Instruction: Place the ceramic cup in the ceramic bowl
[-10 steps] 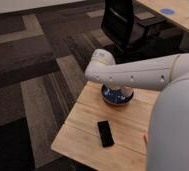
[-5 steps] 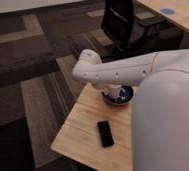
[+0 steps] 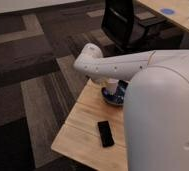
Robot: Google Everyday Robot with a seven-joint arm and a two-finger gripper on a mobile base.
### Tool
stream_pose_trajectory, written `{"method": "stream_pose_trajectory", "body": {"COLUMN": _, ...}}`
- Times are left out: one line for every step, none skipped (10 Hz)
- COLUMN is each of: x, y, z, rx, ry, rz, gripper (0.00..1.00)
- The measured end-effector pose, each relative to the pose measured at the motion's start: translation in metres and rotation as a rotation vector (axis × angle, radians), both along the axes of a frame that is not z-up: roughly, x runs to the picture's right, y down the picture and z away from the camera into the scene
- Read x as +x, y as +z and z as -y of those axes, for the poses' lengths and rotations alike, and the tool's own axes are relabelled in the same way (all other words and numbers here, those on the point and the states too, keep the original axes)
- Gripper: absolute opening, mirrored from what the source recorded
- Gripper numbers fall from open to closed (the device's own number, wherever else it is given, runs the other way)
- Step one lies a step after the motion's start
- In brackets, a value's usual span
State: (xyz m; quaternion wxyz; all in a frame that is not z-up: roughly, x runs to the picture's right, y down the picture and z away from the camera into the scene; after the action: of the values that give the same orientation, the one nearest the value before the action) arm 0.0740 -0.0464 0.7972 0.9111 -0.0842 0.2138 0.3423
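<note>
On the far side of the wooden table (image 3: 83,125) you have the ceramic bowl (image 3: 119,96), its dark blue rim showing only in part beneath the white arm (image 3: 119,64). You cannot make out the ceramic cup; the arm hides whatever is over the bowl. The gripper (image 3: 111,88) reaches down from the arm to the bowl's left part, and you cannot tell whether it is released or clenched. Nearer, apart from the bowl, a black phone (image 3: 106,133) lies flat on the table. Far behind stands a black office chair (image 3: 123,22), and the robot's white body (image 3: 163,125) fills the near right.
</note>
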Motion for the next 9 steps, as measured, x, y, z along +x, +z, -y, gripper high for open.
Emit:
{"method": "stream_pose_trajectory", "body": {"x": 0.002, "y": 0.000, "z": 0.000, "rx": 0.000, "ry": 0.002, "rz": -0.003, "gripper": 0.00}}
{"method": "stream_pose_trajectory", "body": {"x": 0.002, "y": 0.000, "z": 0.000, "rx": 0.000, "ry": 0.001, "rz": -0.003, "gripper": 0.00}}
{"method": "stream_pose_trajectory", "body": {"x": 0.001, "y": 0.000, "z": 0.000, "rx": 0.000, "ry": 0.000, "rz": -0.001, "gripper": 0.00}}
{"method": "stream_pose_trajectory", "body": {"x": 0.001, "y": 0.000, "z": 0.000, "rx": 0.000, "ry": 0.000, "rz": -0.002, "gripper": 0.00}}
{"method": "stream_pose_trajectory", "body": {"x": 0.003, "y": 0.000, "z": 0.000, "rx": 0.000, "ry": 0.000, "rz": -0.004, "gripper": 0.00}}
{"method": "stream_pose_trajectory", "body": {"x": 0.009, "y": 0.003, "z": -0.004, "rx": -0.007, "ry": 0.006, "rz": -0.007, "gripper": 0.00}}
{"method": "stream_pose_trajectory", "body": {"x": 0.012, "y": 0.005, "z": -0.005, "rx": -0.008, "ry": 0.013, "rz": -0.003, "gripper": 0.00}}
{"method": "stream_pose_trajectory", "body": {"x": 0.019, "y": 0.009, "z": -0.010, "rx": -0.013, "ry": 0.030, "rz": 0.002, "gripper": 0.00}}
{"method": "stream_pose_trajectory", "body": {"x": 0.024, "y": 0.011, "z": -0.011, "rx": -0.012, "ry": 0.045, "rz": 0.008, "gripper": 0.00}}
